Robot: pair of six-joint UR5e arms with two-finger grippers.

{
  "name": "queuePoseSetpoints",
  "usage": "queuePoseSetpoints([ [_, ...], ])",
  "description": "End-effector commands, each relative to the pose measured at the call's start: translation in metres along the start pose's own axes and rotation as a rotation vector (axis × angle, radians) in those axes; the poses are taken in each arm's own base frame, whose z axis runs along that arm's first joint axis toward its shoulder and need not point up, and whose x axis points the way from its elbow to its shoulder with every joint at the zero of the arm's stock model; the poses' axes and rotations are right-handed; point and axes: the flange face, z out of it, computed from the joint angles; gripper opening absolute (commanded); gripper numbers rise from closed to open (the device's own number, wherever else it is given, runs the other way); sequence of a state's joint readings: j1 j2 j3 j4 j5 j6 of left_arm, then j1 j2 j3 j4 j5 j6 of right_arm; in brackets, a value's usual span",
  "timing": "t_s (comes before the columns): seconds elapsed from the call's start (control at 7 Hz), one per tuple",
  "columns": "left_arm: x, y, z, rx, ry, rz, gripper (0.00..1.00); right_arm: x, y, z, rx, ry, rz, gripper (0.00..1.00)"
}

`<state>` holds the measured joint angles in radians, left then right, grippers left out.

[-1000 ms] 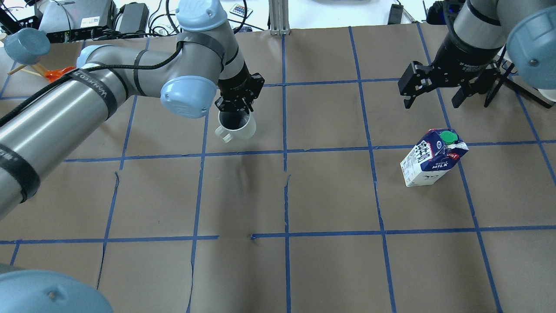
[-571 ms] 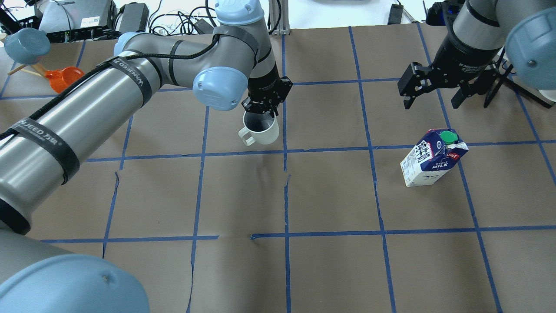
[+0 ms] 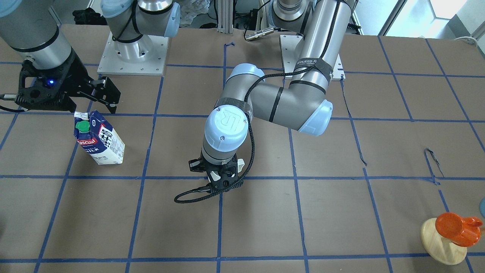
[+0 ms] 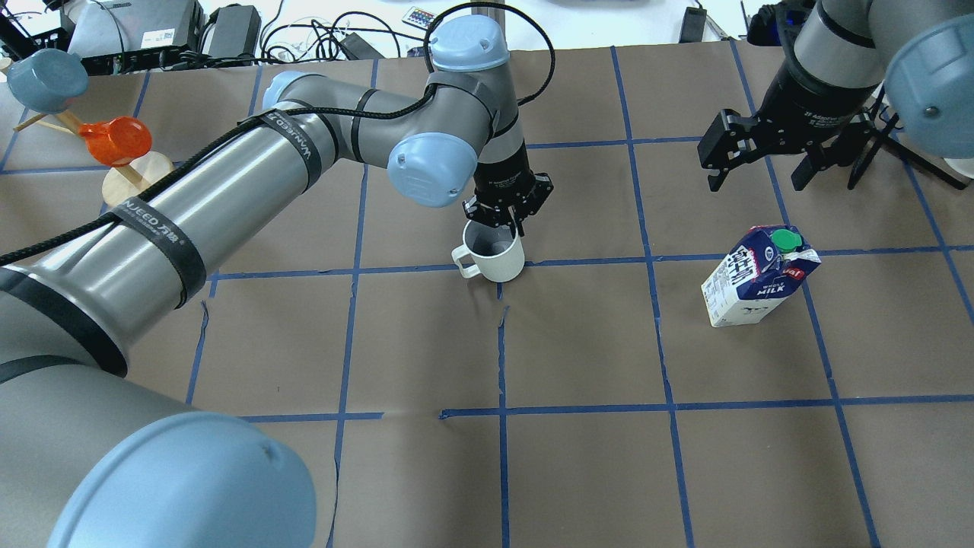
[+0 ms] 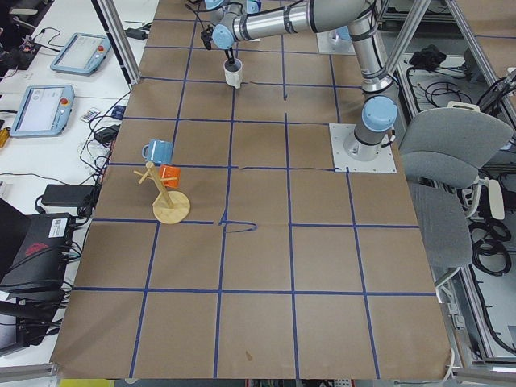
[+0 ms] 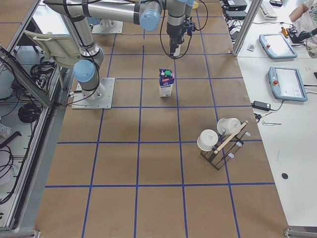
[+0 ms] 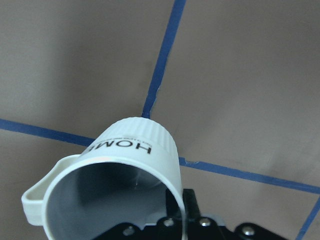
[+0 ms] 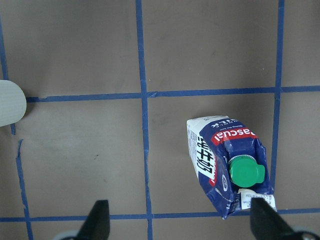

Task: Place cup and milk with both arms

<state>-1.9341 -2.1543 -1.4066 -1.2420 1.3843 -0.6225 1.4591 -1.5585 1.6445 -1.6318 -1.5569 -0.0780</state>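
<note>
left end effector (image 4: 498, 225): pinching the cup (image 4: 500, 264) by its rim
right end effector (image 4: 755, 180): fingers spread wide, hanging near the milk (image 4: 752, 283), no contact
milk: upright on the tabletop (image 4: 578, 342)

A robotics lab: the table (image 4: 578, 472) is papered brown and ruled into squares with blue tape (image 4: 502, 457). The robot arms (image 3: 314, 38) are bolted to it on base plates (image 3: 151, 64), from eleven to one o'clock in the front-facing view. Teach pendants (image 5: 42, 109) lie on a side bench (ten o'clock in the left view), an office chair (image 5: 447, 149) stands at three, and cables and power bricks (image 4: 228, 30) crowd the overhead view toward eleven.
</note>
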Motion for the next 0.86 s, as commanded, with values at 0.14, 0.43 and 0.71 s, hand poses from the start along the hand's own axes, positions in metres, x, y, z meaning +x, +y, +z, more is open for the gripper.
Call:
queuePoseSetpoints([
  [0.14, 0.008, 0.01, -0.008, 0.009, 0.004, 0.011, 1.0, 0.001, 0.001, -0.005, 0.011, 0.007, 0.014, 1.0],
  [0.43, -0.004, 0.01, -0.047, 0.045, 0.022, 0.009, 1.0, 0.0, 0.002, 0.0, 0.002, 0.005, 0.009, 1.0],
  [0.71, -0.055, 0.002, -0.129, 0.126, 0.061, 0.071, 1.0, -0.001, 0.002, 0.001, -0.002, 0.006, 0.011, 1.0],
])
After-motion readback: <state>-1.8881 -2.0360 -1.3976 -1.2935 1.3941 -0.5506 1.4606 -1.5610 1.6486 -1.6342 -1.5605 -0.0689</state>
